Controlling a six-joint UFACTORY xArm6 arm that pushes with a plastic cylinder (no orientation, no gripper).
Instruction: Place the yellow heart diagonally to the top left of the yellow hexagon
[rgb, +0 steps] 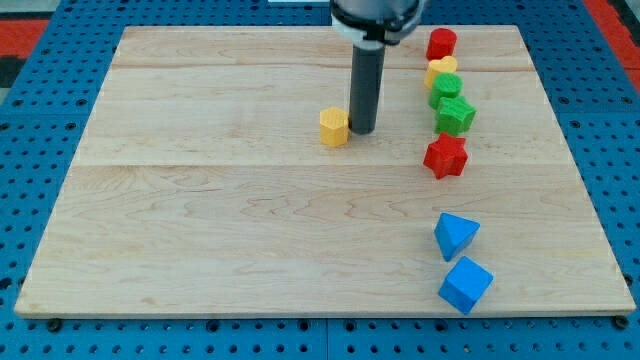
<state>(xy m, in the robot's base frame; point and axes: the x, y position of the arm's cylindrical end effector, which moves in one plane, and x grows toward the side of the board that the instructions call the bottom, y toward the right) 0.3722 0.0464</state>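
My tip (363, 131) is down on the wooden board (200, 230), just to the right of the yellow hexagon (334, 127), touching it or nearly so; can't tell which. No jaws on this rig, just the dark rod, so nothing released or clenched to report.

Yellow hexagon sits near the board's middle, a bit toward the view's top. Yellow heart (441, 70) is well apart from it, up at the view's top right, in a column of blocks. Only its upper part shows; the green block overlaps its lower edge in this view.

Column from top down: red cylinder (441, 43) just above the heart, touching or nearly; then the heart; green round-ish block (446, 88), shape unclear, right below it; green star (456, 115) against that one; red star (445, 155) just below, slightly left.

Further down the view's right side, apart from the column: blue triangle-like block (455, 235), and blue cube (465, 284) just beneath it, near the board's bottom edge.

Board rests on a blue perforated table (40, 120).
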